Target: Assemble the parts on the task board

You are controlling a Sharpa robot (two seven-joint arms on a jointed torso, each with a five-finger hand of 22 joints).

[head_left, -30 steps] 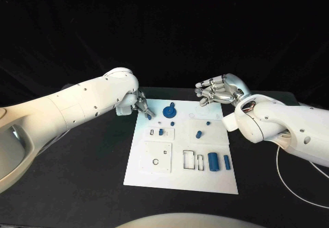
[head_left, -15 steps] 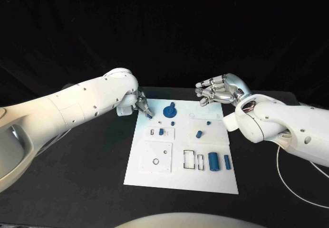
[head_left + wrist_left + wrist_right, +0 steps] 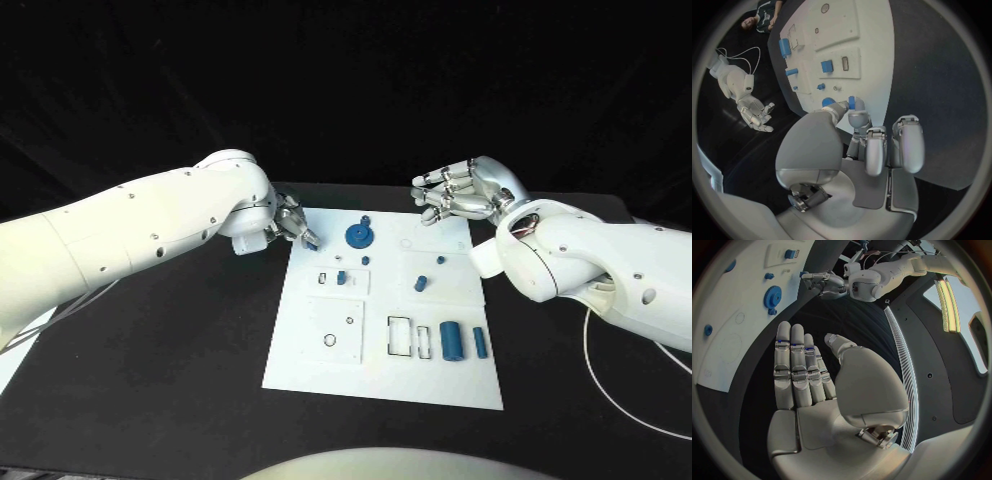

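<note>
Left hand (image 3: pixel 293 226) pinches a small blue plastic peg (image 3: pixel 852 102) at the white task board's (image 3: pixel 378 380) edge; light, rigid, probably slippery, best held mid-length. Right hand (image 3: pixel 459 194) hovers, fingers spread.

L robot hand (image 3: pixel 293 222) pinching, R robot hand (image 3: pixel 459 190) fingers apart.

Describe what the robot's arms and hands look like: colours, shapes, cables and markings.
Both arms are glossy white, thick rounded shells dotted with small dark screw holes: the left arm and the right arm. A thin white cable loops on the table by the right arm. The left hand and the right hand are silver metal with jointed segmented fingers and smooth grey palm plates.
</note>
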